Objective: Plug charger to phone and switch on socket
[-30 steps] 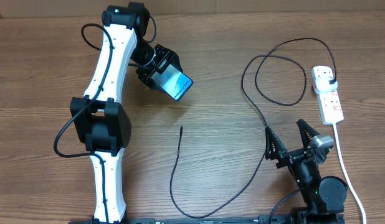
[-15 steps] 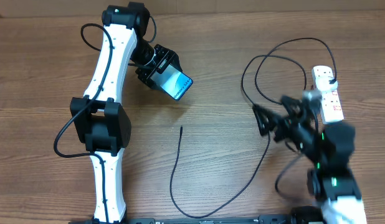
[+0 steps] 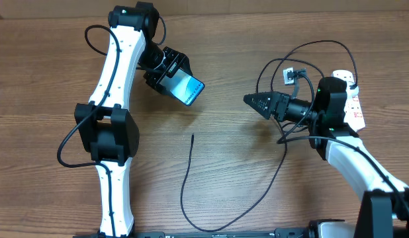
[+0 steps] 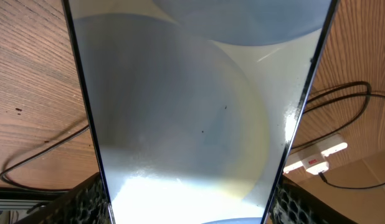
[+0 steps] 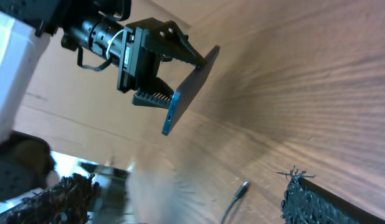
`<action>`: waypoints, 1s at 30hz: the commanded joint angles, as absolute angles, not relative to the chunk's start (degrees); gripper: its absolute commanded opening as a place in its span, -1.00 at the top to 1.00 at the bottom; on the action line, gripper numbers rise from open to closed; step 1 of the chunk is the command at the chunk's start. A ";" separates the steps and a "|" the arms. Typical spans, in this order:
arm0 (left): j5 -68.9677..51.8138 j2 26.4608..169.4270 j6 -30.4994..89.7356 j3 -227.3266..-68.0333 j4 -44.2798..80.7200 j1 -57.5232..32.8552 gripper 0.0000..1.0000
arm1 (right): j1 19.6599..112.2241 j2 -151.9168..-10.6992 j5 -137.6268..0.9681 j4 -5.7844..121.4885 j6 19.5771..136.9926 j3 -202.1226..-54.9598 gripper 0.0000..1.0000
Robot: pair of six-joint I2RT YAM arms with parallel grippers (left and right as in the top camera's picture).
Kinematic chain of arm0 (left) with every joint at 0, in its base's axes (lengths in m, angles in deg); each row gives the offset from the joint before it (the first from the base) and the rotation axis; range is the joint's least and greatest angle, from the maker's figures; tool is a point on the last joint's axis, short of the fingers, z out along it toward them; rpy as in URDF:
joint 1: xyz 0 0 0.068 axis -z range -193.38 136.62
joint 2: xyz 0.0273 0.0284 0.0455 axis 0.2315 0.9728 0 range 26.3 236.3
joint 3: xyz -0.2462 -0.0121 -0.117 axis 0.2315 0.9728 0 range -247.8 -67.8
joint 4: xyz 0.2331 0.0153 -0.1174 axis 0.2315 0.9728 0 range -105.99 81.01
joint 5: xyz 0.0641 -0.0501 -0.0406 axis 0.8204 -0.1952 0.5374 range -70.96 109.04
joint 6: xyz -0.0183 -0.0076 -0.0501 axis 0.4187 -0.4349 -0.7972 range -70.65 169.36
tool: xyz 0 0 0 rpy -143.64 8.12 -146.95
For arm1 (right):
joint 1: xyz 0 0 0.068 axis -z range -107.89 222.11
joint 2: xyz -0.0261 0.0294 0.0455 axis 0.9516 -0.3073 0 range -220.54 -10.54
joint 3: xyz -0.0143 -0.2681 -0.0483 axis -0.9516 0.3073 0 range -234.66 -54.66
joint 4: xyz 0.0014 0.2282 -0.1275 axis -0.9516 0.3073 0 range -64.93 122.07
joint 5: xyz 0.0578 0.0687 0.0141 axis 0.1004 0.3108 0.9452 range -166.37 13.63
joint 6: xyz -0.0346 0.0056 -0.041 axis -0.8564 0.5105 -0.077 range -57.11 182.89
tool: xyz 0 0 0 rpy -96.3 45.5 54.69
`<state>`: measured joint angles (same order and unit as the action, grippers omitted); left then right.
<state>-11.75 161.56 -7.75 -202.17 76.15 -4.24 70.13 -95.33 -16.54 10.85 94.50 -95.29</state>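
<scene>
The wooden table [image 3: 45,79] is carrying the whole setup, and the white left arm [image 3: 115,99] is reaching along its left side toward the far edge, while the right arm [image 3: 350,158] is bending in from the near right corner and pointing left across the middle. The socket, a white power strip [image 3: 355,114], is lying along the right edge, partly covered by the right arm's wrist, and is also showing small in the left wrist view [image 4: 314,157]. The phone [image 3: 186,88] is being held off the table in the far left-centre area, its light-blue screen facing up and tilted; the left gripper [image 3: 173,79] is clamping it by one end, and in the right wrist view the phone [image 5: 189,90] is appearing edge-on with open space beneath it. The right gripper [image 3: 256,102] is hanging over bare wood between the phone and the strip, its jaws spread wide and grasping nothing, its fingers [image 5: 311,202] sitting far apart in its own camera. The charger [image 3: 184,192] is trailing as a thin black cable in loops from the strip across the table, passing under the right arm. Its white plug [image 3: 351,78] seems to be sitting in the strip's far outlet, though the view is too small to be sure. Its connector tip [image 3: 193,136] is lying loose on the wood, well apart from the phone.
</scene>
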 commanded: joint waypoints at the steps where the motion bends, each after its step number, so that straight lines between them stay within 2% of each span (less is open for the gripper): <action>1: -11.86 161.41 -9.65 -203.92 76.30 -4.28 0.92 | 69.91 -96.44 -14.07 9.23 102.17 -96.53 -1.00; 7: -10.43 161.41 -14.13 -203.92 76.30 -3.86 0.92 | 69.45 -96.44 -21.87 12.18 108.97 -96.53 -1.00; 13: -10.30 161.41 -17.58 -203.92 75.80 -2.14 0.92 | 66.65 -96.44 -28.91 15.09 109.96 -96.53 -1.00; 21: -7.53 161.41 -25.10 -203.92 74.32 1.47 0.92 | 64.95 -96.44 -31.82 14.91 112.40 -96.53 -1.00; 30: -7.51 161.41 -27.66 -203.92 71.19 6.52 0.92 | 64.93 -96.44 -32.49 14.96 112.40 -96.53 -1.00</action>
<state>-7.55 161.56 -25.38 -202.21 72.11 4.38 65.21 -96.53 -31.10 15.26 112.21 -95.29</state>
